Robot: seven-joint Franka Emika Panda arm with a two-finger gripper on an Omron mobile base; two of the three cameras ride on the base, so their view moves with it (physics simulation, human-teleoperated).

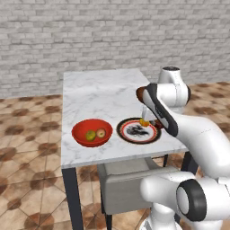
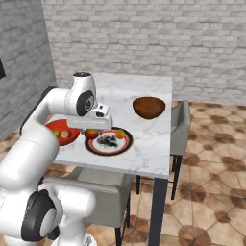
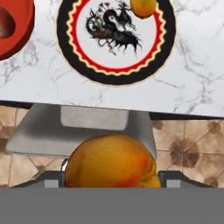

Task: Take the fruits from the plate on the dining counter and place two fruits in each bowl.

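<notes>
held: my pincer is clamped on a red-orange fruit, which bulges between the tips in the hand view
position: pincer hangs over the counter's near edge, plate ahead of it, grey chair below
plate: one orange fruit left on it, at the rim side
red bowl: has its two already, yellow-green and red; done, leave it
target: brown bowl, well apart from the plate toward the far right side of the counter
how: lift clear of the plate rim first, carry high over the marble, stop centred above the brown bowl, lower inside the wall, then release. Dropping from height risks a bounce out; it's round and will roll
arm pose: upper link upright, forearm reaching forward and down, wrist bent so the hand looks down at the counter edge
next after: go back for the orange one
</notes>
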